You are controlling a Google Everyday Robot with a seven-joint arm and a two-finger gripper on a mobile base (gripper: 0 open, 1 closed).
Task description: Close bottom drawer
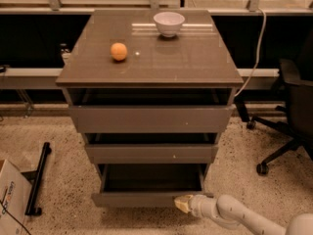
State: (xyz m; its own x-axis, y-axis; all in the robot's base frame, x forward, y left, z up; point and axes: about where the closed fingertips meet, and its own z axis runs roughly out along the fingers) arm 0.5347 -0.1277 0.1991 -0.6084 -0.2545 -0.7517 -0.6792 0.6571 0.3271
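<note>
- Bottom drawer [142,199] sits lowest in the cabinet, near the floor. It is pulled part way out toward the near side, with its dark tray showing behind the plain front.
- The gripper [184,203] is low at the near right, its pale tip touching or just beside the right part of that front. It holds nothing, and I cannot tell whether the claw is open or closed.
- My reading is that the step in hand is the push itself: pressing the front straight toward the far side.
- Contact is right of the front's middle, so the tray may twist on its runners and bind. A spot nearer the centre would probably push more evenly.
- Keep the tip on the flat face, below its top edge. If it rides up, it could slip into the tray or catch under the middle drawer [151,153].
- Push slowly and steadily, and stop when the tray's dark gap is gone.
- An orange [119,51] and a white bowl [168,23] sit on the cabinet top [195,58], so a hard slam could jolt them.
</note>
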